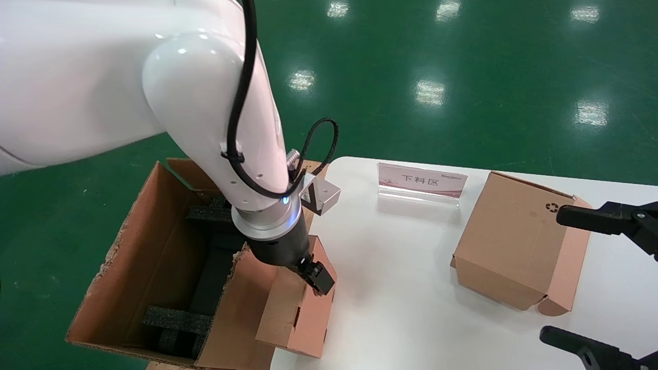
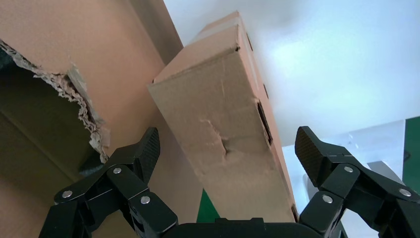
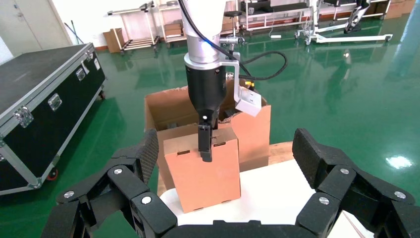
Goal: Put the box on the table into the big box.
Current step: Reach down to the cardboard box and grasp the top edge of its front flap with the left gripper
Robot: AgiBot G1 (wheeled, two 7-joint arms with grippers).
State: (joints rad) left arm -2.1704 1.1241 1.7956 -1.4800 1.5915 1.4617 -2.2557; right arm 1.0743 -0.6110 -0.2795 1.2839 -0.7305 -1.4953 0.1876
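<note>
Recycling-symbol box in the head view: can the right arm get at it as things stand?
Probably yes: the right gripper, jaws open, sits beside the recycling-symbol box on the table, nothing between. The left gripper is away at the small box.

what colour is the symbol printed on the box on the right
Black recycling symbol on a brown box; head view.

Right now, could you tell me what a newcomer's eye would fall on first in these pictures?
First, the big white left arm, whose end effector straddles the tilted small box at the table's edge, its fingers spread clear of the cardboard. Beside it gapes the ragged big box with black foam blocks inside. The right end effector hangs open by the recycling-symbol box.
</note>
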